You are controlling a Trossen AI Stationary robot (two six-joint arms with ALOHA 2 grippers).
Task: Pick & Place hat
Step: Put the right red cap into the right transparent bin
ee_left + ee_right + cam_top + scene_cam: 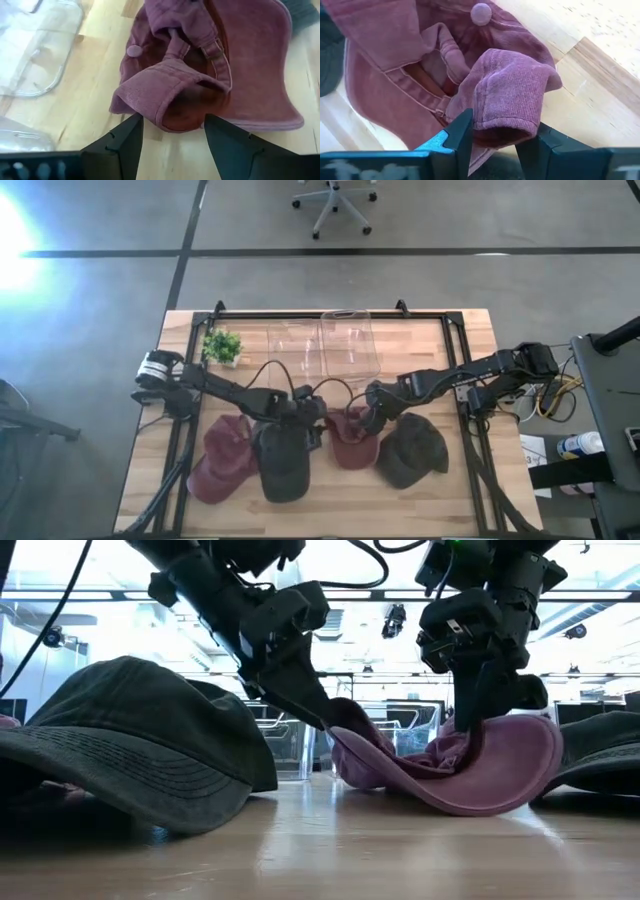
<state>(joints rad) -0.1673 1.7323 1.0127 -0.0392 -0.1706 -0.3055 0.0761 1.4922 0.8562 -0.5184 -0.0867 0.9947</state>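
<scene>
- Two hands met at the small maroon hat (pixel 350 438) near the middle of the wooden counter (pixel 440 490), between the dark hat (pixel 283 462) on its left and the olive hat (pixel 412 450) on its right.
- Left hand (pixel 312 412) reached in from the left side of the counter. In its wrist view the fingers (pixel 120 147) stood spread, one on each side of a rolled fold of the maroon hat (pixel 200 75), not pressed on it: released.
- Right hand (pixel 372 412) came in from the right. In its wrist view the fingers (pixel 457 135) were clenched on a fold of the maroon hat (pixel 505 95), cloth bulging out between them.
- Low view: maroon hat (pixel 470 765) lay upside down, brim curved upward, underside touching the counter (pixel 400 850). Right hand (pixel 478 720) came down into the crown; left hand (pixel 310 705) touched the hat's edge beside it.
- Dark hat (pixel 130 740) sat large in the low view's foreground, brim down on the counter.
- Second, larger maroon hat (pixel 222 460) lay at the counter's front left, partly under the dark hat.
- Clear plastic bins (pixel 325 345) stood at the counter's far edge, with a small green plant (pixel 222 346) to their left.
- Office chair (pixel 335 202) stood on the floor beyond the counter.
</scene>
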